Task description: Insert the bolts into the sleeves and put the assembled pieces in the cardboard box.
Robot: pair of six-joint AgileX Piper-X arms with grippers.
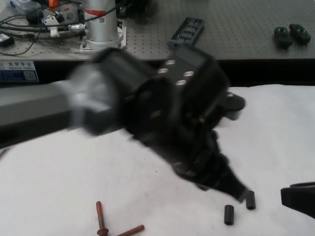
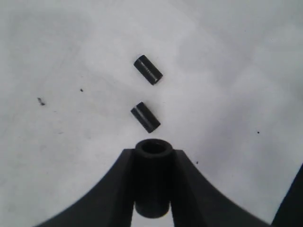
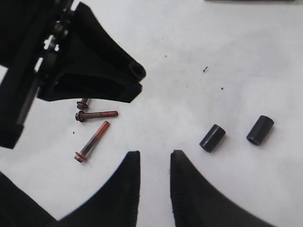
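My left pincer was closed on one black sleeve, the held sleeve, whose open bore showed at the tips. My right pincer stood parted by a moderate gap with nothing in it. The bare white cloth of the worktop lay between its fingers.

Just beyond the held sleeve lay the nearer loose sleeve, and past it the farther loose sleeve. Both were on their sides and apart from each other, with open cloth all round them. In the high view they sat near the left pincer's tip, with a bare stretch between them and my right pincer at the view's right edge.

The bolts were well apart from the sleeves, with unbroken cloth between. The right wrist view showed one bolt lying free and a second bolt beside it. A third bolt was partly hidden behind my left pincer.

My left arm crossed the middle of the high view. Farther off, the cloth ended at a straight far edge. Beyond a dark strip lay a perforated table carrying a silver post, cables, a black ribbed part and two green-and-black pieces.
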